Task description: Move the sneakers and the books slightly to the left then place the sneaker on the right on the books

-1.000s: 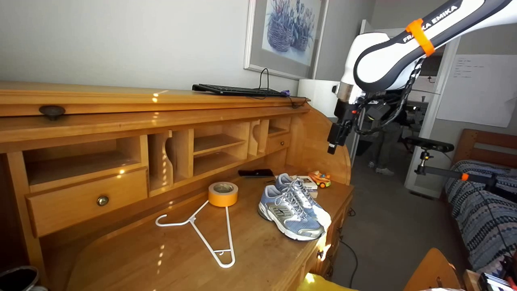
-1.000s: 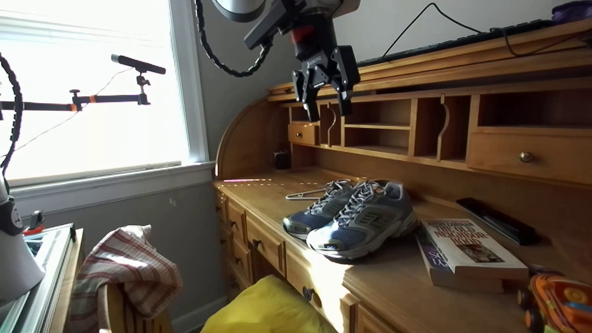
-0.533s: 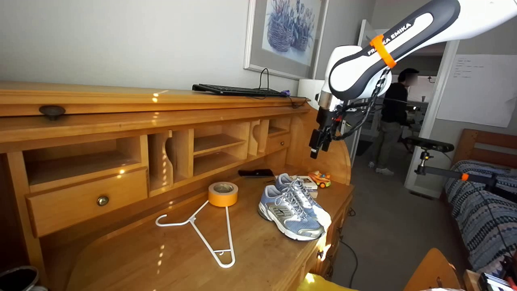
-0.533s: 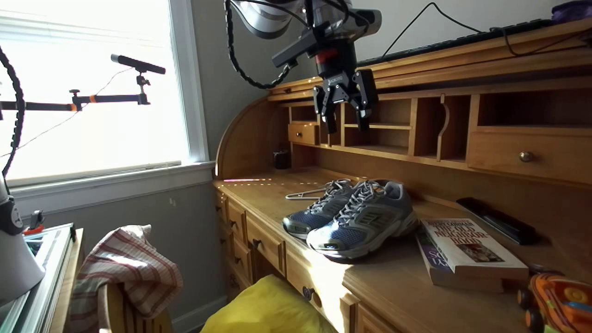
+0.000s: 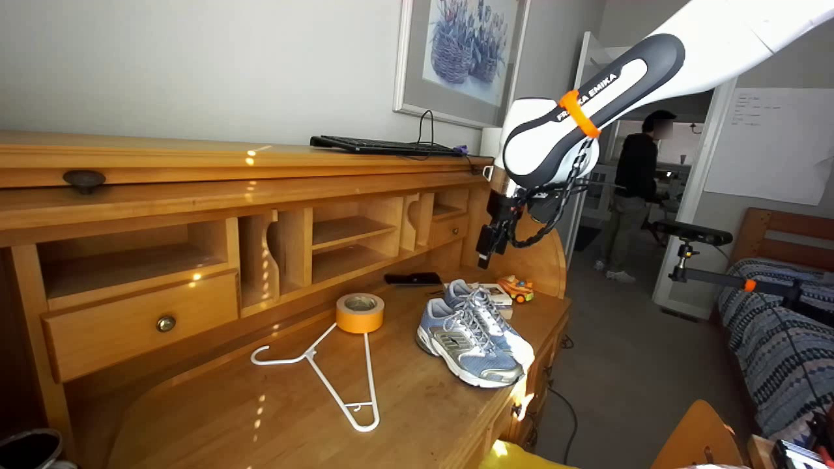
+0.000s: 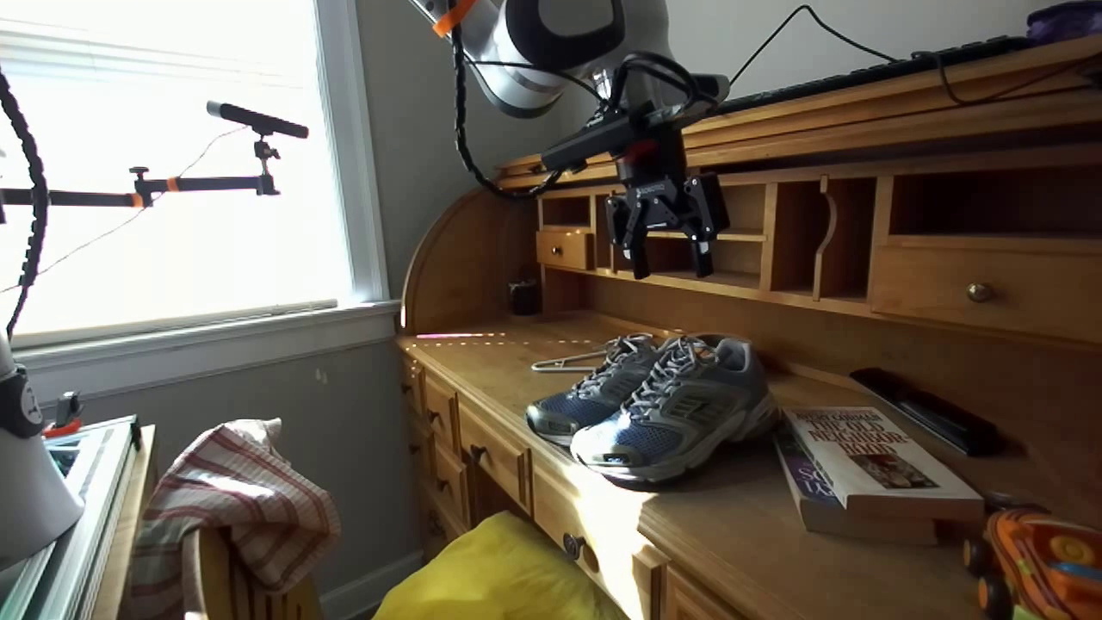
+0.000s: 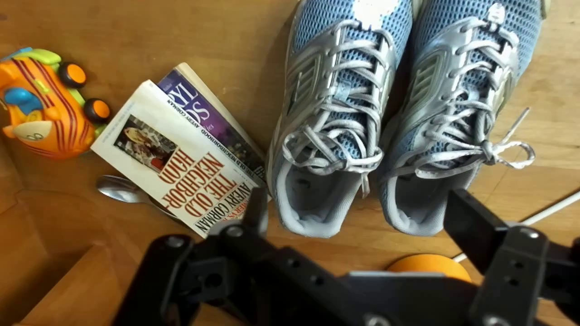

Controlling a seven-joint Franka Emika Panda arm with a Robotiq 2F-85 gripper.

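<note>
Two grey-blue mesh sneakers with white soles stand side by side at the desk's front edge. In an exterior view the nearer sneaker (image 6: 680,422) is beside the books (image 6: 878,456), with the farther sneaker (image 6: 594,392) behind it. The wrist view shows one sneaker (image 7: 306,86) by the books (image 7: 181,158) and the other sneaker (image 7: 430,86) to its right. The books are a purple one under a white one turned askew. My gripper (image 6: 671,269) is open and empty, pointing down above the sneakers' heel side, apart from them; it also shows in an exterior view (image 5: 483,263).
An orange toy car (image 6: 1046,555) and a spoon (image 7: 120,188) lie by the books. A black object (image 6: 925,409) lies behind them. An orange tape roll (image 5: 359,316) and a white hanger (image 5: 326,378) lie beside the sneakers. The desk's cubbies (image 5: 355,228) rise at the back.
My arm has moved down and over the desk, to the left in one exterior view and to the right in another. The gripper stays open. Sneakers and books have not moved.
</note>
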